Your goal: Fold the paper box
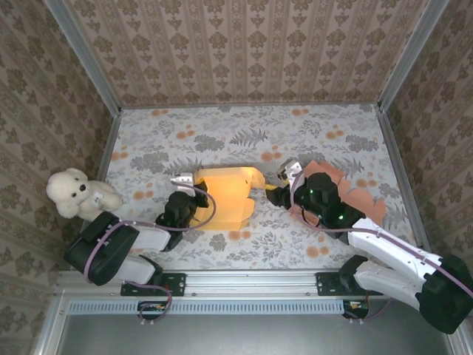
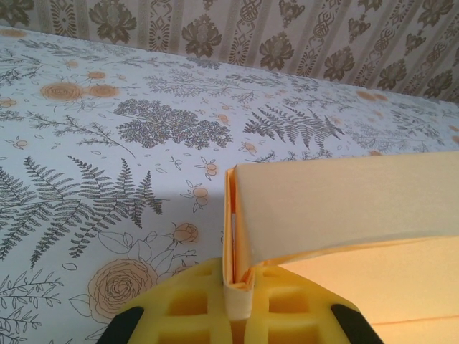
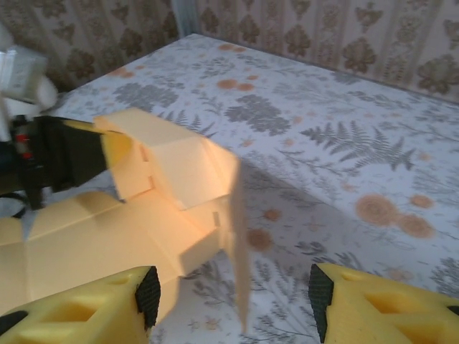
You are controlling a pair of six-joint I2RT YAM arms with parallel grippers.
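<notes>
My left pincer [image 1: 183,194] is clamped on the left edge of the paper box [image 1: 225,196], which lies half-formed mid-bench, nearer the near edge than the far one. The right pincer [image 1: 284,180] stands open at the box's right end, with a loose flap [image 3: 240,244] upright between its fingers and touching neither. I judge we're mid-fold — next I'd close on that flap or push it inward while the left anchors the box. The far half of the bench [image 1: 244,126] gives free room; a toy bear [image 1: 74,194] crowds the left edge and a brown scalloped card [image 1: 355,194] lies toward the right edge.
</notes>
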